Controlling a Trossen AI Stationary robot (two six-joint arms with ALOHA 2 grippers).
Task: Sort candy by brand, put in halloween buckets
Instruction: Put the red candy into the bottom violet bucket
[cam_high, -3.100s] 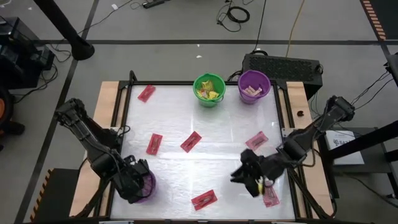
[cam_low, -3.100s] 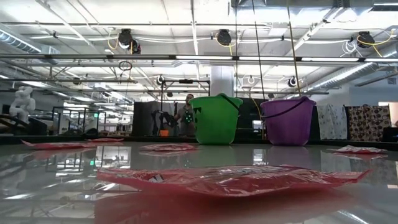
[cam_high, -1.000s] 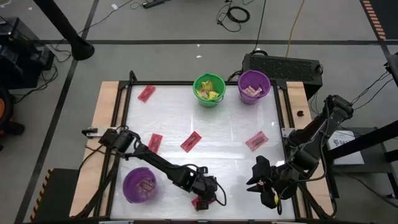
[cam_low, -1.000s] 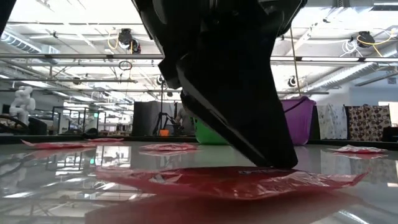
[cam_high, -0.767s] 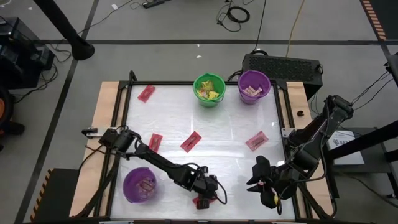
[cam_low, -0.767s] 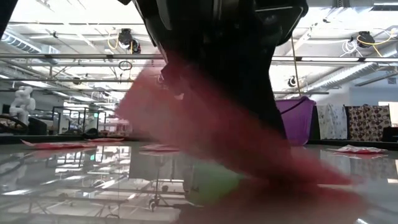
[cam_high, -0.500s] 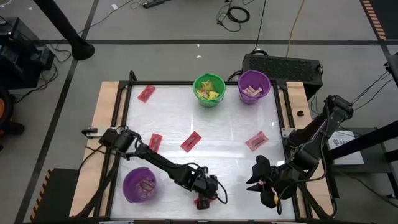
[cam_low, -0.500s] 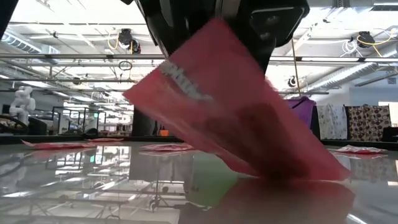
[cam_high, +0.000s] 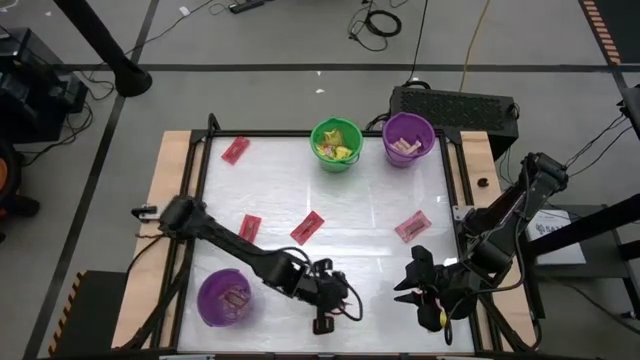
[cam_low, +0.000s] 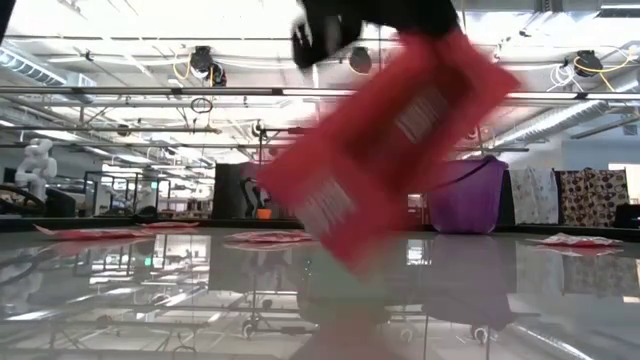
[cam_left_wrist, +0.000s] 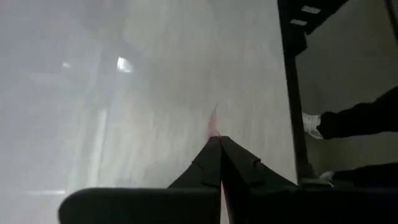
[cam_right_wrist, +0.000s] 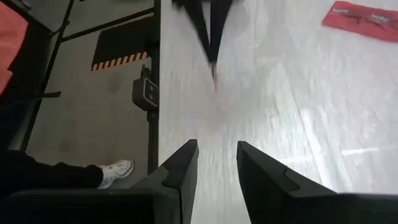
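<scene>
My left gripper (cam_high: 325, 305) hangs over the table's near middle, shut on a flat red candy packet (cam_low: 390, 150). In the high view the gripper hides the packet. My right gripper (cam_high: 415, 285) waits open near the table's near right, pointing toward the left gripper (cam_right_wrist: 208, 31). At the far edge stand a green bucket (cam_high: 336, 145) with yellow sweets and a purple bucket (cam_high: 408, 138) with tan pieces. A second purple bucket (cam_high: 224, 297) with red packets stands near left. Several red packets lie flat on the table, such as one left of the middle (cam_high: 248, 230). My left gripper pinches the red packet between its two shut fingers, coming from above. Only a red sliver (cam_left_wrist: 213, 127) shows past the fingertips in the left wrist view. The packet is lifted clear of the table and hangs tilted below the fingers, its lower corner (cam_low: 345, 255) just above the surface.
Loose red packets lie at the far left (cam_high: 235, 150), the middle (cam_high: 307, 227) and right of the middle (cam_high: 412, 226). In the low view the lifted packet hides the green bucket, and the purple bucket (cam_low: 465, 195) shows beside it. A person's shoe (cam_right_wrist: 115, 171) is on the floor past the near edge.
My left gripper, shut on the red packet, has moved a long way from the left toward the table's near middle and is lower than at first. One end of the packet came up first while the other stayed on the table. The packet now hangs clear of the table and has swung around.
</scene>
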